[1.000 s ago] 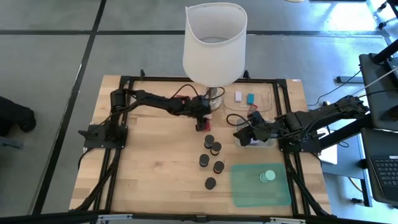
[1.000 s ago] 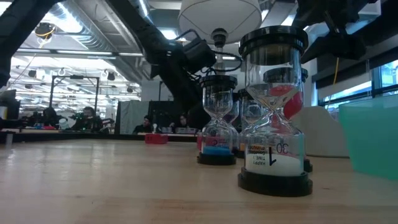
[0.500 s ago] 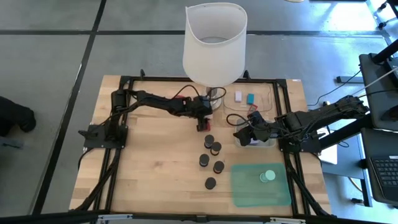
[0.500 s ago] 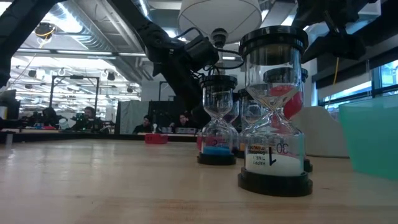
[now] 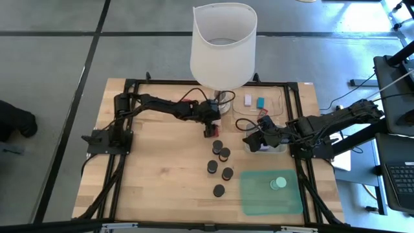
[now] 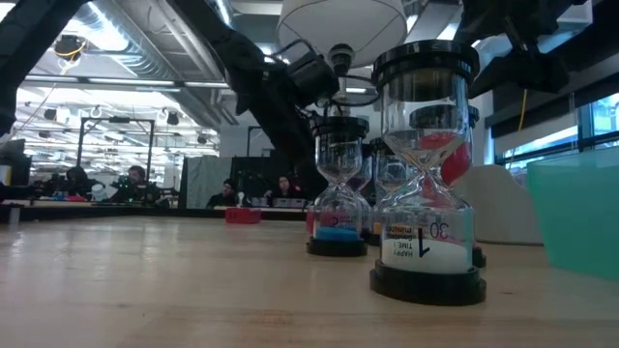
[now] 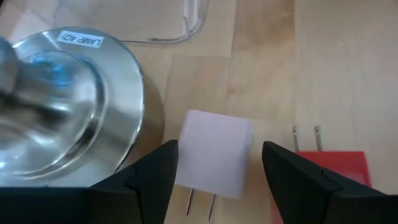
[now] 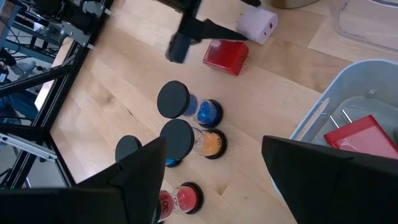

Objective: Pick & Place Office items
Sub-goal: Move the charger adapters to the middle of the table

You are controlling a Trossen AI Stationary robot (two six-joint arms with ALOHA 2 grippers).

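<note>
- Left gripper (image 7: 214,168) low beside the lamp base (image 7: 68,106), fingers parted around a pale pink plug block (image 7: 214,152) without clearly pressing it; block lies on the table (image 7: 323,68), prongs pointing back toward the wrist.
- Just beside that gripper, away from the lamp: a red plug block (image 7: 329,167), also flat on the wood.
- Further out from it: five black-capped hourglass timers (image 5: 220,166) standing in a loose cluster.
- Right gripper (image 8: 211,168) hovering over the edge of a grey tray (image 8: 348,93), fingers spread, nothing between them; red block (image 8: 364,137) lying inside that tray just ahead.
- Beyond the timers: green bin holding a mint-green-capped hourglass timer.
</note>
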